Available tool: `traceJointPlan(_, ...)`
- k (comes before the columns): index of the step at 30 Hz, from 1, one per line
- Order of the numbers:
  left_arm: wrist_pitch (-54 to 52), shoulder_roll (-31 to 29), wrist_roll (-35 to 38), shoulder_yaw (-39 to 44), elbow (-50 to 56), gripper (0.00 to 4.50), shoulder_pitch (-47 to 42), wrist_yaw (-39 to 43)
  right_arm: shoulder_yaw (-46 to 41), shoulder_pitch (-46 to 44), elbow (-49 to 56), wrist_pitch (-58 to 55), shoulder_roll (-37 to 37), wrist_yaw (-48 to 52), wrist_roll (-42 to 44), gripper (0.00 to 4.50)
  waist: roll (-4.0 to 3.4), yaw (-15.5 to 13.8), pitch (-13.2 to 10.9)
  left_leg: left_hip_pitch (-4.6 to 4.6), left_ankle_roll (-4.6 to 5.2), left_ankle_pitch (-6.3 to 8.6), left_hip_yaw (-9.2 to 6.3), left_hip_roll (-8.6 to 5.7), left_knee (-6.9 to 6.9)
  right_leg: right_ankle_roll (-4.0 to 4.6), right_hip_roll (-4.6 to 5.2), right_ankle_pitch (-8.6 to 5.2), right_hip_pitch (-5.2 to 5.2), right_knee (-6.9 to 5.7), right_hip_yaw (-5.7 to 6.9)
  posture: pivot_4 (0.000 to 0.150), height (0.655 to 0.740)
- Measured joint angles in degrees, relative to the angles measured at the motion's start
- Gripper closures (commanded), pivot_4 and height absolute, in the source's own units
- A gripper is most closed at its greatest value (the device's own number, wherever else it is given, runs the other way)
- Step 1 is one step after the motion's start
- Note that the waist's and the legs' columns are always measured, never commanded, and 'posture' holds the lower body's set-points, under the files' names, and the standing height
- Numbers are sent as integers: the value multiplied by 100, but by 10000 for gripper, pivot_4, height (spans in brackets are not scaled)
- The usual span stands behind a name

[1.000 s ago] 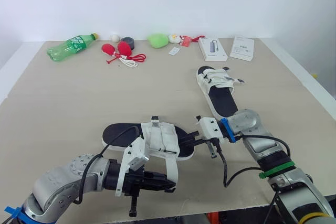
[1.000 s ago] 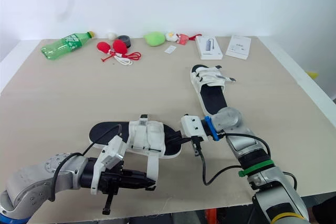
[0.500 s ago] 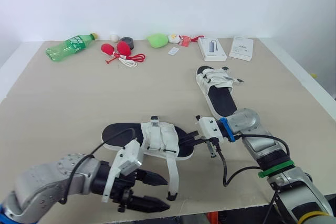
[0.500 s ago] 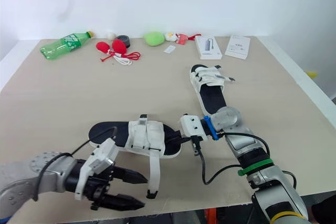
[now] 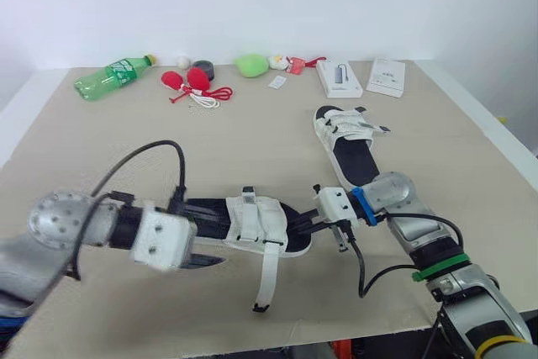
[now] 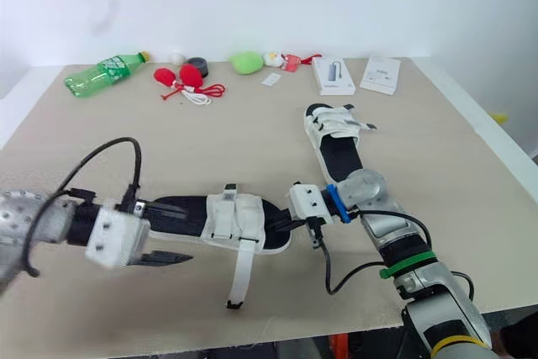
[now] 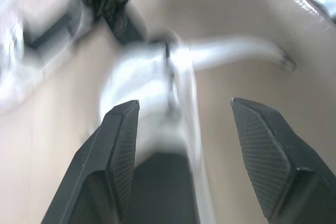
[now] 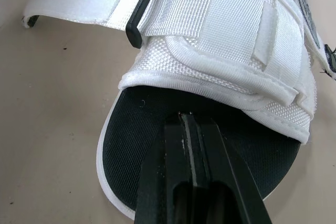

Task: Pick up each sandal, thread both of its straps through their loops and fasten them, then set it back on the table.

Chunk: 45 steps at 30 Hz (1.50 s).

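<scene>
The near sandal (image 5: 244, 223), with a black footbed and white straps, lies flat near the table's front edge. One loose white strap (image 5: 267, 275) trails from its buckle towards that edge. My left gripper (image 5: 200, 258) is open beside the sandal's heel end and holds nothing; the left wrist view shows its fingers (image 7: 118, 145) wide apart with the blurred sandal ahead. My right gripper (image 5: 296, 226) is shut, and its tip (image 8: 187, 121) rests on the black footbed at the toe end. The second sandal (image 5: 349, 140) lies farther back on the right.
Along the back edge lie a green bottle (image 5: 113, 76), red items with a cord (image 5: 192, 83), a black roll (image 5: 203, 66), a green plush (image 5: 252, 64) and two white boxes (image 5: 340, 78) (image 5: 387, 77). The table's front edge (image 5: 252, 344) is close to the near sandal.
My left gripper opened and let go of the strap, then swung left towards the sandal's heel. The strap dropped flat on the table. The right gripper stayed put.
</scene>
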State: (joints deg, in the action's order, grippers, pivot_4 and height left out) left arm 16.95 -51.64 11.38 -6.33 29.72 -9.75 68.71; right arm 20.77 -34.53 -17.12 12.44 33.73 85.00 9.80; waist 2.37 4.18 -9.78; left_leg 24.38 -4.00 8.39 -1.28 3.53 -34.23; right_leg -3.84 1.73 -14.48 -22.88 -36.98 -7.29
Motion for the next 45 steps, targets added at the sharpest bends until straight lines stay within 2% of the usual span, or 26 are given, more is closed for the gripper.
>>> traceJointPlan(1, 632, 202, -249, -155, -123, 16525, 33, -43, -2, 1, -4, 3, 2, -2, 0, 45000, -3, -6, 2, -1, 2, 0, 2, 1, 0, -1, -1, 0, 4, -1, 0, 1500, 7400)
traceJointPlan(8, 2814, 841, -1365, -858, -1075, 16525, -275, -300, -23, 22, -40, 7, 30, -39, -3, 45000, 5, -6, 8, -8, 9, -5, 13, 5, -10, -2, -6, 0, 19, -4, -14, 1500, 7400)
traceJointPlan(13, 3292, 1260, -1848, -1361, -1801, 16525, -701, -543, -58, 101, 46, -4, 55, -69, -4, 45000, 0, -16, 14, -10, 11, -5, 13, 4, -10, -11, -8, 1, 29, -5, -15, 1500, 7400)
traceJointPlan(18, 3275, 1546, -1935, -1654, -2096, 16525, -970, -722, -73, 172, 137, -41, 98, -146, -3, 45000, 0, -29, 16, -11, 14, -4, 10, 4, -13, -19, -13, -1, 36, -7, -14, 1500, 7400)
traceJointPlan(19, 3271, 1587, -1938, -1706, -2143, 20384, -1002, -727, -79, 183, 147, -61, 98, -150, -3, 45000, -1, -28, 17, -11, 14, -4, 9, 4, -13, -19, -13, -1, 38, -7, -15, 1500, 7400)
traceJointPlan(20, 3262, 1646, -1940, -1815, -2224, 21937, -1049, -743, -86, 197, 177, -94, 102, -162, -4, 45000, -2, -30, 18, -13, 14, -4, 8, 4, -13, -20, -14, -1, 39, -7, -14, 1500, 7400)
traceJointPlan(21, 3260, 1658, -1939, -1856, -2241, 26892, -1066, -748, -87, 201, 185, -103, 103, -167, -4, 45000, -2, -30, 18, -13, 14, -4, 7, 5, -13, -20, -15, -1, 39, -7, -14, 1500, 7400)
traceJointPlan(22, 3259, 1660, -1939, -1878, -2247, 28836, -1078, -748, -87, 202, 188, -106, 103, -169, -4, 45000, -2, -30, 18, -13, 14, -4, 6, 5, -13, -20, -16, -1, 40, -7, -14, 1500, 7400)
traceJointPlan(23, 3259, 1659, -1937, -1939, -2266, 35967, -1155, -749, -87, 210, 212, -125, 110, -177, -4, 45000, -2, -30, 18, -13, 14, -4, 5, 5, -13, -20, -16, -1, 40, -7, -14, 1500, 7400)
traceJointPlan(24, 3259, 1657, -1937, -1969, -2287, 40229, -1189, -749, -87, 212, 219, -133, 113, -181, -4, 45000, -2, -31, 18, -13, 14, -4, 4, 5, -13, -21, -17, -2, 41, -7, -14, 1500, 7400)
traceJointPlan(26, 3253, 1650, -1934, -2010, -2312, 44927, -1226, -749, -87, 216, 232, -150, 113, -187, -4, 45000, -2, -30, 18, -13, 14, -4, 5, 5, -13, -22, -17, -2, 42, -7, -15, 1500, 7400)
traceJointPlan(33, 2936, 1483, -1732, -2056, -2398, 44927, -1251, -751, -85, 211, 242, -200, 118, -189, -4, 45000, -2, -29, 18, -13, 14, -3, 3, 5, -13, -23, -18, -2, 43, -8, -15, 1500, 7400)
traceJointPlan(34, 2803, 1478, -1602, -2040, -2390, 44927, -1238, -762, -85, 212, 242, -202, 118, -191, -4, 45000, -2, -29, 18, -14, 14, -3, 3, 5, -13, -23, -18, -2, 43, -8, -15, 1500, 7400)
traceJointPlan(36, 1899, 1375, -888, -1946, -2058, 44927, -1035, -769, -68, 200, 243, -205, 116, -198, -4, 45000, -2, -18, 17, -14, 14, -3, 3, 8, -13, -24, -19, -3, 42, -13, -15, 1500, 7400)
traceJointPlan(38, 689, 1135, 136, -1710, -1637, 44927, -831, -802, -65, 191, 232, -204, 116, -194, -5, 45000, -2, -19, 17, -15, 16, -3, -2, 9, -13, -27, -22, -6, 44, -17, -12, 1500, 7400)
traceJointPlan(39, -527, 859, 1111, -1551, -1271, 44927, -708, -873, -53, 172, 221, -199, 115, -199, -5, 45000, -1, -11, 15, -16, 17, -3, -1, 13, -14, -26, -23, -7, 43, -24, -12, 1500, 7400)
traceJointPlan(40, -884, 772, 1382, -1504, -1190, 44927, -695, -893, -51, 172, 221, -197, 115, -199, -5, 45000, -2, -10, 15, -16, 17, -3, -2, 13, -15, -26, -23, -7, 43, -25, -11, 1500, 7400)
traceJointPlan(41, -1826, 609, 2110, -1360, -1004, 44927, -653, -948, -42, 151, 216, -185, 114, -199, -4, 45000, -4, -10, 13, -17, 17, -4, -1, 13, -15, -26, -23, -7, 42, -25, -11, 1500, 7400)
traceJointPlan(45, -3382, 345, 3416, -1097, -877, 44927, -613, -935, 29, 76, 205, -139, 106, -179, -4, 45000, -3, 9, 11, -17, 17, -4, -3, 14, -15, -24, -29, -8, 35, -25, -9, 1500, 7400)
